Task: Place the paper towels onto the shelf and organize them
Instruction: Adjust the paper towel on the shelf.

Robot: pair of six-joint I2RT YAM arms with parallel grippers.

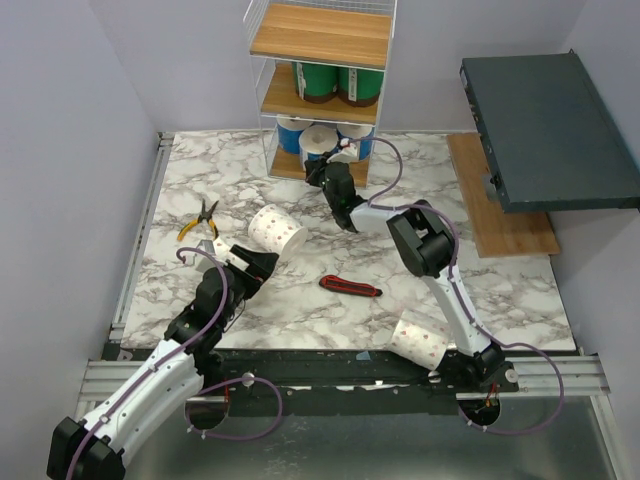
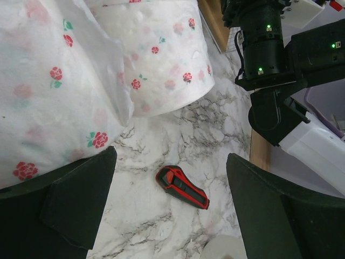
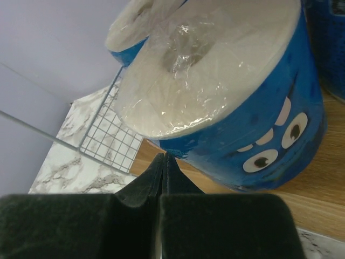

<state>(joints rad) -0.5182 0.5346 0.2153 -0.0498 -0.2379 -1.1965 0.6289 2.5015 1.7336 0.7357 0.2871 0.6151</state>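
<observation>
**Desk:** List the table, front to back.

**Operator:** One: first white roll (image 1: 420, 340), red-pink print, lying on the marble table (image 1: 500, 290) right beside my right arm's base.
Two: my left gripper (image 1: 258, 262), low over the marble with its fingers spread wide and nothing clamped.
Three: a red-and-black knife (image 1: 350, 287), flat on the table mid-way across.
Four: second white roll (image 1: 276, 230), same print, on its side just ahead of my left fingers. I cannot tell whether they touch it.
Five: yellow-handled pliers (image 1: 199, 220), to the left of that roll.

**Desk:** And the shelf end?

**Operator:** Six: my right gripper (image 3: 163, 172), pads pressed together with nothing between them, at the bottom tier.
Seven: blue rolls (image 3: 253, 124) on that tier. The nearest stands just past my closed fingertips, plastic-wrapped, with cartoon eyes on its side.
Eight: green rolls (image 1: 340, 82), upright on the middle tier.
Nine: the shelf (image 1: 320, 35) itself, white wire with wooden tiers, at the table's far edge.
Ten: a dark slab (image 1: 545, 120), far right.
</observation>
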